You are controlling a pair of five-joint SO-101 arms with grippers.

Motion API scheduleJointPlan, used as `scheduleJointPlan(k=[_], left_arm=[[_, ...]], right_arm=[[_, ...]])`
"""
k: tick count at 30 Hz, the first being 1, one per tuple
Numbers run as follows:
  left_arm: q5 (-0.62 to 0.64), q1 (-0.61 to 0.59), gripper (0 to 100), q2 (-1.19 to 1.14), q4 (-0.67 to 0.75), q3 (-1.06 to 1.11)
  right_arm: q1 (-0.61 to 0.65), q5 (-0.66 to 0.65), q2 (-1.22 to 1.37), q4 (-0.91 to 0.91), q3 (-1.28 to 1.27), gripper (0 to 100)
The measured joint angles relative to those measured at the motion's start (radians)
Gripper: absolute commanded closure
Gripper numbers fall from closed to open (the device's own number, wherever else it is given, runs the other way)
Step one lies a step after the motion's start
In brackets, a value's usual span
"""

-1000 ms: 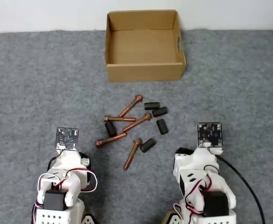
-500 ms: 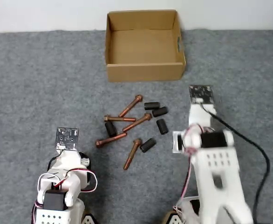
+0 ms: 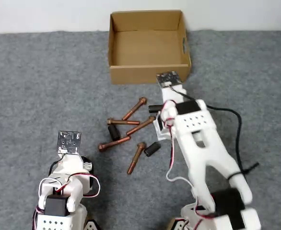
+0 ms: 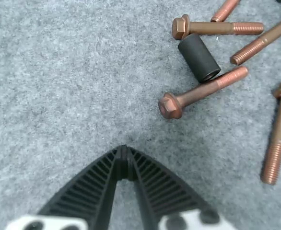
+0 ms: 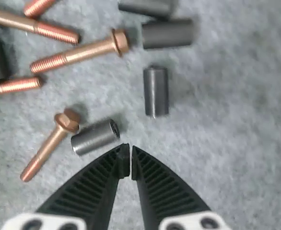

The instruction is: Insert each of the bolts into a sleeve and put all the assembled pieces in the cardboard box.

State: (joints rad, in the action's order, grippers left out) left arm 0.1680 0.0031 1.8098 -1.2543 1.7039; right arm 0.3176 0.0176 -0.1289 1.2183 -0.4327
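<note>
Several copper bolts [image 3: 141, 126] and black sleeves [image 3: 152, 149] lie loose on the grey carpet in front of the cardboard box [image 3: 149, 74], which holds nothing. My right arm [image 3: 188, 120] stretches out over the right side of the pile and covers some sleeves. Its gripper [image 5: 127, 149] is shut with nothing held, tips just beside one lying sleeve [image 5: 95, 136]; another sleeve [image 5: 156, 91] lies a little farther off. My left gripper [image 4: 126, 149] is shut and holds nothing, back from the nearest bolt [image 4: 200, 91] and a sleeve [image 4: 199, 56].
The left arm [image 3: 66, 182] sits folded at the near left edge. Grey carpet runs open to both sides of the pile and between pile and box. A white wall borders the far edge behind the box.
The right arm has swung forward from its folded rest at the near right to over the sleeves. The left arm, bolts and sleeves have not moved.
</note>
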Motion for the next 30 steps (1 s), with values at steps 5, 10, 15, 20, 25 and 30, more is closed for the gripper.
scheduleJointPlan(k=[5, 10, 15, 20, 25, 30], left_arm=[[0.0, 0.0, 100, 0.0, 0.0, 0.0], [0.0, 0.0, 100, 0.0, 0.0, 0.0], [0.0, 0.0, 100, 0.0, 0.0, 0.0], [0.0, 0.0, 100, 0.0, 0.0, 0.0], [0.0, 0.0, 100, 0.0, 0.0, 0.0], [0.0, 0.0, 100, 0.0, 0.0, 0.0]], right_arm=[[0.002, 0.0, 0.158, -0.002, 0.094, 76.3], [0.009, 0.0, 0.285, -0.008, 0.192, 77.8], [0.009, 0.0, 0.391, -0.009, 0.287, 77.8], [0.009, 0.0, 0.502, -0.009, 0.358, 77.9], [0.011, 0.0, 0.615, -0.008, 0.437, 83.3], [-0.003, 0.0, 0.654, -0.002, 0.499, 97.1]])
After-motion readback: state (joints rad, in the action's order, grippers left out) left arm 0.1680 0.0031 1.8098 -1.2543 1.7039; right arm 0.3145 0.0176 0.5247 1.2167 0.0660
